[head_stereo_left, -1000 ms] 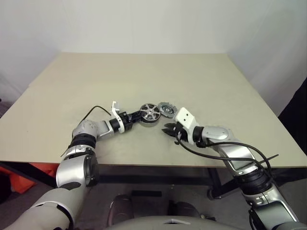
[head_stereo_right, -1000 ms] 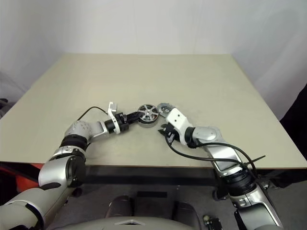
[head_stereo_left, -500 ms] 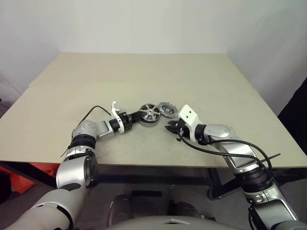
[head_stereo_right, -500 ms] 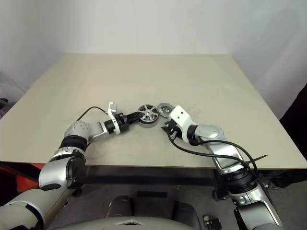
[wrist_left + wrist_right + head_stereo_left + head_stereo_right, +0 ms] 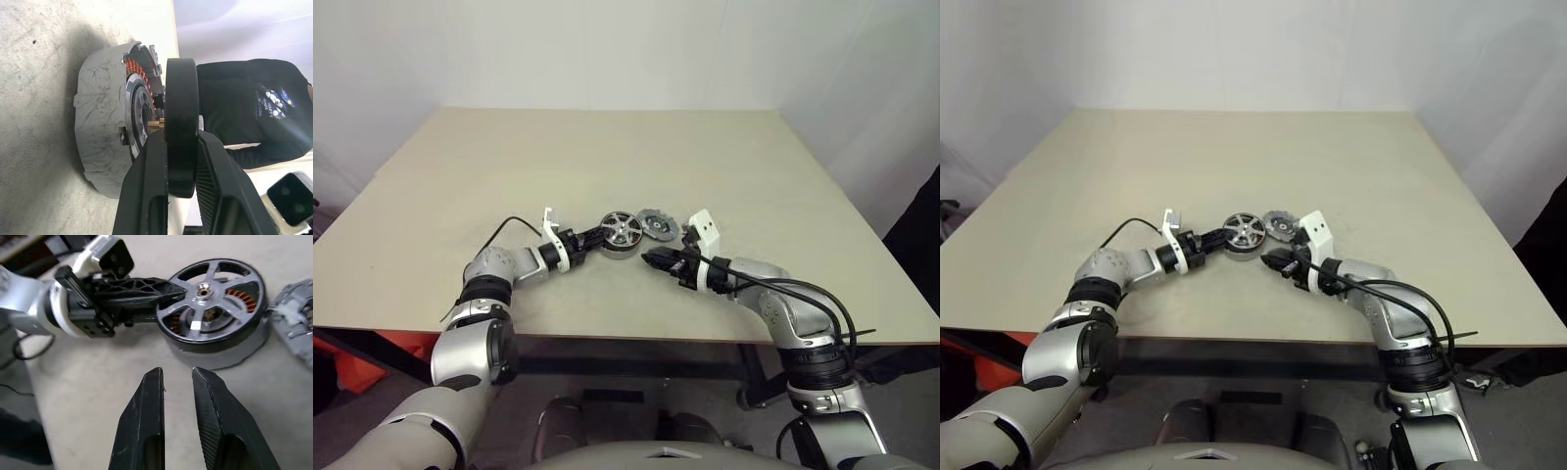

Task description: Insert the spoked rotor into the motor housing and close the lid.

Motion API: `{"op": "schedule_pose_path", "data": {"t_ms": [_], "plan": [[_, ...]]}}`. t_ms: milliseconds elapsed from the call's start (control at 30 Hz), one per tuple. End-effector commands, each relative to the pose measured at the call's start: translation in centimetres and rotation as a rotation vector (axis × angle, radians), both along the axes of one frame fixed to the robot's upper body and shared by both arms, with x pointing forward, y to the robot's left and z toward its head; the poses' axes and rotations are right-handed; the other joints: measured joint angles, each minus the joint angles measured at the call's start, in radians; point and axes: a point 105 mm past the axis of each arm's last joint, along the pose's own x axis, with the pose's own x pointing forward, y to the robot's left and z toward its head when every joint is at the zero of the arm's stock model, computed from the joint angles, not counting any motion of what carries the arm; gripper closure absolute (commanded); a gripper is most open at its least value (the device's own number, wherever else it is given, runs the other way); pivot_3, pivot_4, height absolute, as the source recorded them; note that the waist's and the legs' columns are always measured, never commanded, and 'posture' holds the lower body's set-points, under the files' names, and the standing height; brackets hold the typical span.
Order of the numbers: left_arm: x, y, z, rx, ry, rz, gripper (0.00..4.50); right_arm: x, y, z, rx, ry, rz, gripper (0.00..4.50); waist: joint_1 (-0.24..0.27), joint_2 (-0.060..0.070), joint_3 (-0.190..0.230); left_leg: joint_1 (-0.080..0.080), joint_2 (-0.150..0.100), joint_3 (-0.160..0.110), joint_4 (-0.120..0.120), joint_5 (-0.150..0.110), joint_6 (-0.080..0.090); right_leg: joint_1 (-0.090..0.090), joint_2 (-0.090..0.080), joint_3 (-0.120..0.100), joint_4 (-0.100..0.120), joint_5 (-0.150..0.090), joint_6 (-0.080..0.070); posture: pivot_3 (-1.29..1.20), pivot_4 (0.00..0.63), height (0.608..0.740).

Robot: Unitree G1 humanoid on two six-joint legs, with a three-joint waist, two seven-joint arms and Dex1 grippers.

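Left end effector (image 5: 598,235) clamped edge-on to spoked rotor (image 5: 621,231), poised over motor housing (image 5: 100,132); right end effector (image 5: 650,260) empty, slightly parted, nearest lid (image 5: 657,224).

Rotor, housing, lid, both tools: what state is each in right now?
Rotor: tilted above the housing, rim gripped.
Housing: on the table, windings exposed.
Lid: flat on the table, off.
Left tool: shut on the rotor.
Right tool: empty, slightly parted.
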Motion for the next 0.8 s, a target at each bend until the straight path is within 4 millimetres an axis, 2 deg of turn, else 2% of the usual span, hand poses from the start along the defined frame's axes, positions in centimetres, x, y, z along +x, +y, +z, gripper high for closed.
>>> {"op": "schedule_pose_path", "data": {"t_ms": [33,367,600,667,800], "plan": [[0.00,0.20,-0.15,0.019,0.000,0.004,4.09,0.10,-0.10,0.86,0.029,-0.013,-0.008,3.57,0.000,0.000,0.000,0.000,0.000,0.000,0.000,0.000,0.000,0.000,0.000,0.000,0.000,0.000,0.000,0.00,0.000,0.740],[-0.21,-0.02,0.32,-0.028,0.011,-0.012,4.09,0.23,-0.07,0.72,0.006,-0.022,-0.011,3.57,0.001,0.000,0.000,0.000,0.000,0.000,-0.002,0.000,0.000,-0.001,0.000,0.000,-0.001,0.000,0.001,0.00,0.000,0.740],[-0.02,-0.08,-0.09,-0.021,0.017,0.010,4.09,0.38,-0.14,0.71,-0.004,-0.032,-0.018,3.57,0.003,0.000,0.000,0.000,-0.002,0.000,-0.005,0.000,-0.001,-0.001,-0.001,0.000,-0.003,-0.001,0.001,0.00,0.000,0.740],[0.03,-0.11,-0.09,-0.014,0.011,0.011,3.35,0.40,-0.18,0.72,-0.004,-0.034,-0.020,3.57,0.004,0.000,0.000,0.000,-0.003,0.000,-0.006,0.000,-0.001,-0.001,-0.002,0.000,-0.003,-0.001,0.001,0.00,0.000,0.740],[0.27,0.00,-0.06,-0.006,0.018,0.023,2.21,0.41,-0.22,0.73,-0.007,-0.039,-0.022,3.57,0.008,0.000,0.000,0.002,-0.006,0.000,-0.006,0.000,-0.001,0.001,-0.005,0.000,-0.002,-0.002,0.003,0.00,0.000,0.740]]}}
